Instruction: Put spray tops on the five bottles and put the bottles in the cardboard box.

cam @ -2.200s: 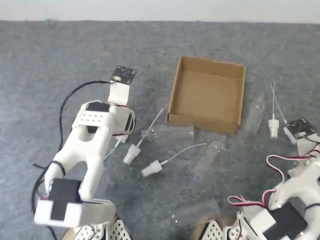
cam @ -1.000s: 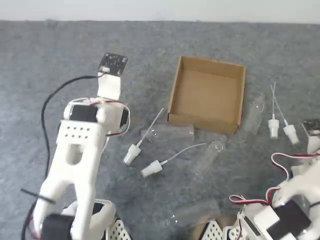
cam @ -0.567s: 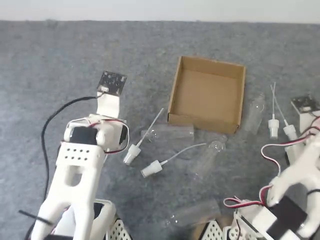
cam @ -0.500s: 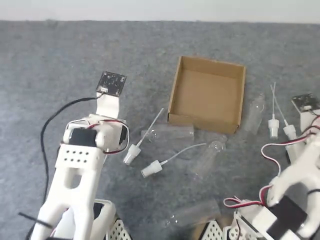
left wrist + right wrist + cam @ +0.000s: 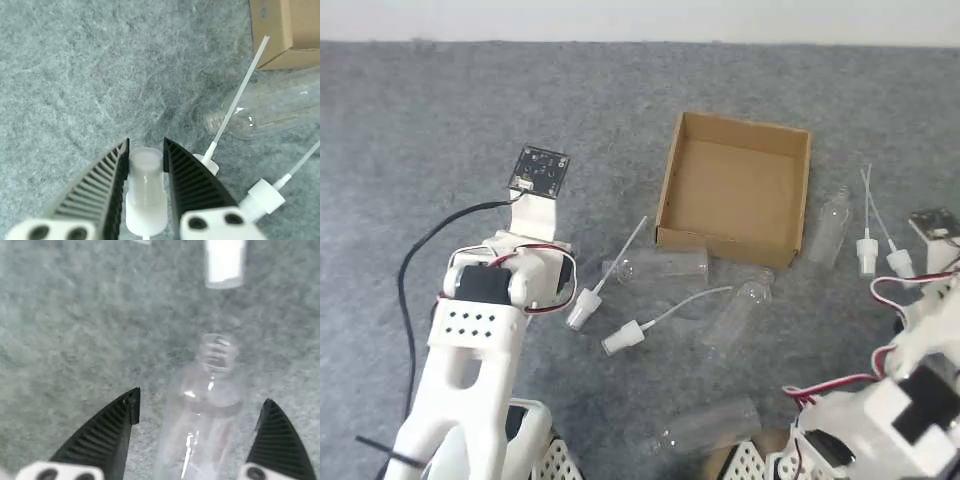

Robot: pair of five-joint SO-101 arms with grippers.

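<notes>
From above, the cardboard box (image 5: 720, 243) sits empty toward the worktop's (image 5: 420, 120) far edge, with clear bottles (image 5: 660, 267) lying on their sides off its near wall. At the left wrist, the left jaws are narrowed on a spray top (image 5: 145, 180), and one bottle (image 5: 270, 107) lies crosswise ahead of them. At the right wrist, the right jaws gape wide astride another bottle (image 5: 205, 405), whose long axis is in line with them, neck pointing away.

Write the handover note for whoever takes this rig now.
Left gripper: jaws shut on a spray top.
Right gripper: jaws open astride a lying bottle, not gripping.
Box: empty; other bottles and other tops lie loose on the table.
Done: nothing capped, nothing boxed.
Left: cap and box all five.
</notes>
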